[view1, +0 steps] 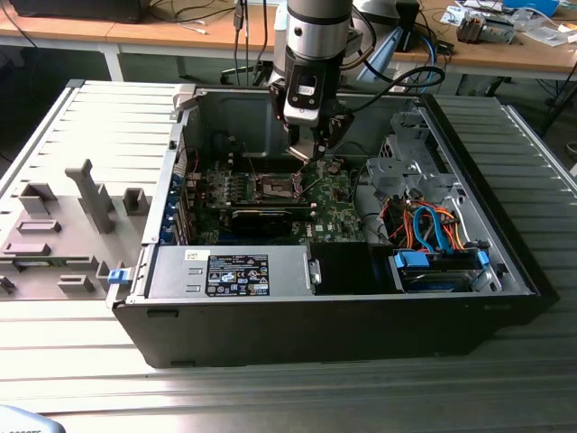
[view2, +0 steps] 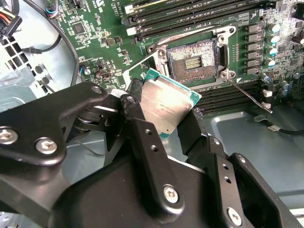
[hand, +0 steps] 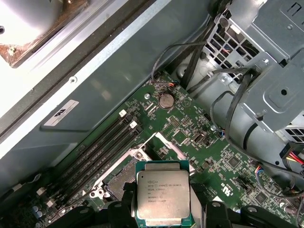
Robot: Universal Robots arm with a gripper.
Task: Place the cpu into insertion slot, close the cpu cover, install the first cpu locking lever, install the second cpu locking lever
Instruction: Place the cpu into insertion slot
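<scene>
I see the dark sheet-metal computer case (view1: 361, 316) lying open, the insertion slot (view1: 278, 187) set in the green circuit board (view1: 338, 212) on its floor. My black, bolted gripper (view1: 317, 153) hangs above the slot, slightly toward the exterior view's right of it. Its fingers (view2: 137, 111) are closed partway, pinching the cpu (view2: 166, 107) by two opposite edges. The chip is a flat square, dull grey metal face with a teal rim, held tilted, near the slot but clear of it. The slot is a silvery-rimmed square with a dark centre, uncovered.
</scene>
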